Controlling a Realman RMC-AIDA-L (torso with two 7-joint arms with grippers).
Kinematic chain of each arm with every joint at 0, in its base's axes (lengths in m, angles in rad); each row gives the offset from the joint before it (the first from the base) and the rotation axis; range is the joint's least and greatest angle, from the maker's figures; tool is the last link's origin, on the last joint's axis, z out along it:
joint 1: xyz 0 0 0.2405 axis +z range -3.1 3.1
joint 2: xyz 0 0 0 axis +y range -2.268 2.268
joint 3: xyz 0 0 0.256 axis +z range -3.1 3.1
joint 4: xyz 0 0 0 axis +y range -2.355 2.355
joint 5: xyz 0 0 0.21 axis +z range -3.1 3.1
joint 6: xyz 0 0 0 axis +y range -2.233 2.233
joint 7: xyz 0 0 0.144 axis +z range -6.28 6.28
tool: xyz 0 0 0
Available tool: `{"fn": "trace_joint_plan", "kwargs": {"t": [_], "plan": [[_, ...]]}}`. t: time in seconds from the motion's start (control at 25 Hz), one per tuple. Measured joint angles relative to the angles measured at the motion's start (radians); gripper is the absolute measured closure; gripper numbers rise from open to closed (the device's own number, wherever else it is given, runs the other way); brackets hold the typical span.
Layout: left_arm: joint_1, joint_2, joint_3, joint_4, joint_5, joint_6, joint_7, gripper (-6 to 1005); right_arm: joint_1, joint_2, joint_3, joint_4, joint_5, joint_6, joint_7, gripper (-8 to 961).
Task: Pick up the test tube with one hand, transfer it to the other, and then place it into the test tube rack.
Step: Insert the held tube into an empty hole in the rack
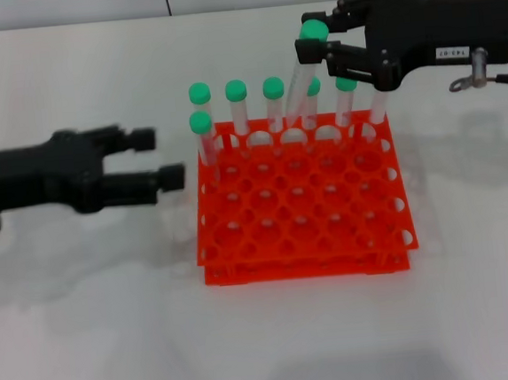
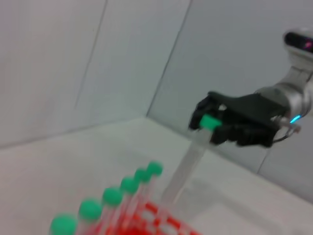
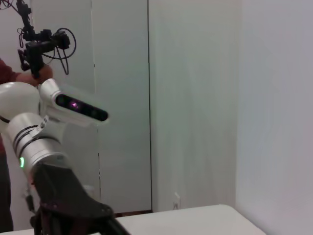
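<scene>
The test tube (image 1: 300,75) leans over the back row of the orange-red test tube rack (image 1: 303,239), its lower end in the air above the rack. My right gripper (image 1: 314,35), black with a white label, is shut on the tube's green cap. The left wrist view shows the same grip: the right gripper (image 2: 213,124) clamps the cap and the clear tube (image 2: 187,166) slants down toward the rack (image 2: 157,218). My left gripper (image 1: 158,156), black and unlabelled, hovers open and empty just left of the rack.
Several other green-capped tubes (image 1: 237,111) stand upright in the rack's back row, and one (image 1: 203,141) stands at the left of the second row. The rack rests on a white table (image 1: 88,329). The right wrist view shows my left arm (image 3: 58,196) against a wall.
</scene>
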Motion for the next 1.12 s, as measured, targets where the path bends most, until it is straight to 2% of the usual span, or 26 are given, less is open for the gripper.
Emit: {"fn": "trace_joint_plan", "kwargs": {"t": [0.16,0.4,0.68,1.12], "plan": [[0.063,0.004,-0.004,0.075,0.052,0.019,-0.043,109,-0.012,0.002,-0.011,-0.004,0.007,0.000,0.001,684],[0.119,0.027,-0.017,0.173,0.180,0.046,-0.055,111,-0.018,0.005,-0.048,0.000,0.030,0.006,0.003,683],[0.132,0.048,-0.083,0.208,0.291,0.054,-0.012,114,-0.022,0.006,-0.117,0.005,0.076,0.079,0.003,682],[0.124,0.053,-0.112,0.188,0.356,0.045,0.150,113,0.027,0.008,-0.302,0.002,0.137,0.315,0.003,680]]}}
